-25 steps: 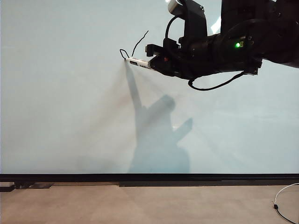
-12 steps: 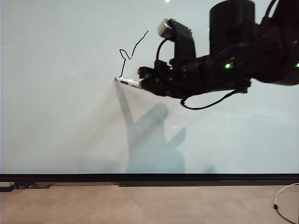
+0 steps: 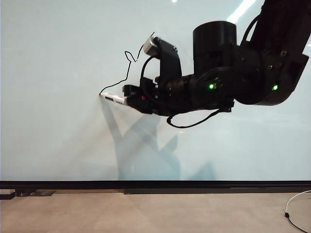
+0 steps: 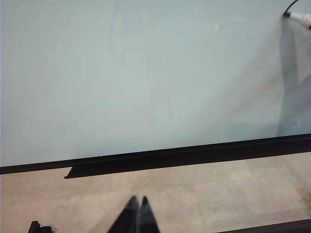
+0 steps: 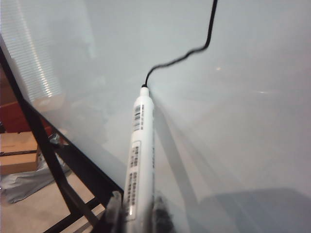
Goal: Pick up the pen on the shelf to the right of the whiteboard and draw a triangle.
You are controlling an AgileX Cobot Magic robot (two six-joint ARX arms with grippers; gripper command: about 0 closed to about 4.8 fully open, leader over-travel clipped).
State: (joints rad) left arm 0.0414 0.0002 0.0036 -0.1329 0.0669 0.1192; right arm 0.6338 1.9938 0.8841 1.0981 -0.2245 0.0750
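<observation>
Exterior view: right gripper (image 3: 127, 100), jaws clenched on the pen (image 3: 113, 98), has dragged the triangle (image 3: 127, 68) line lower-left.

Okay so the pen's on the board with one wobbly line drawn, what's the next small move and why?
Probably drag the pen further down along the whiteboard to lengthen the side. The right gripper is shut on it, tip touching at the low end of the triangle line, only one side drawn. The left gripper rests shut near the floor.

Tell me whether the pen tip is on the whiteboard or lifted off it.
On it. The pen, held by the right claw, has its tip at the end of the black line on the whiteboard.
</observation>
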